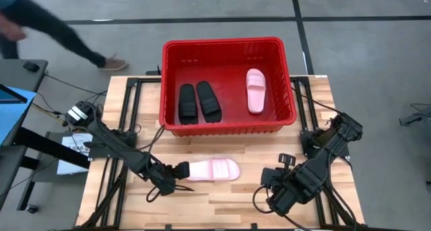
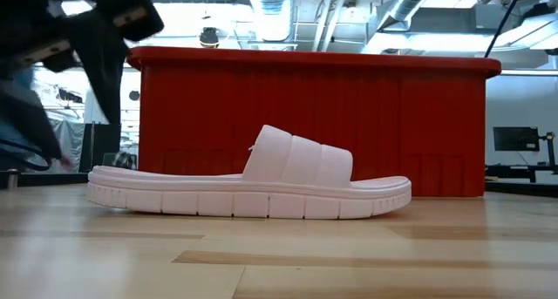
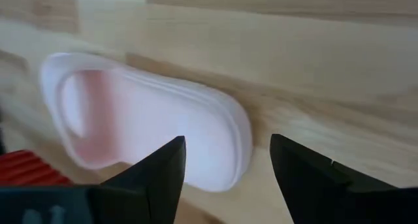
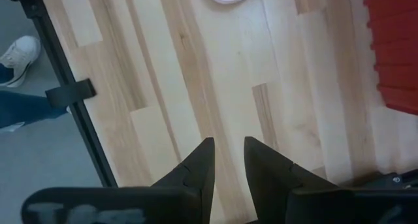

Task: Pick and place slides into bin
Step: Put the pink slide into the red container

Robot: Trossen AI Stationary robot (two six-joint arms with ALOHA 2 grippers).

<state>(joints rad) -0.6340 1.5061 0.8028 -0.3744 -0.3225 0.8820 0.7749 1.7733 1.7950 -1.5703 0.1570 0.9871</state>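
One pale pink slide (image 1: 214, 169) (image 2: 253, 190) lies sole down on the wooden table in front of the red bin (image 1: 229, 41), heel end toward the table's left. My left gripper (image 1: 179, 172) (image 3: 226, 142) hangs open just above and to the left of that heel end (image 3: 222, 152), slanting down at it, clear of it in the low view. In the bin lie two black slides (image 1: 199, 102) and another pink slide (image 1: 255, 91). My right gripper (image 1: 276, 184) (image 4: 227, 142) points down over bare table at the near right, narrowly open, with nothing between its fingers.
The bin's near wall (image 2: 314, 125) stands right behind the pink slide. Bare wood lies between the slide and the table's near edge. Black frame rails (image 4: 68, 93) run along the table's sides. A person (image 1: 60, 36) walks past beyond the far left corner.
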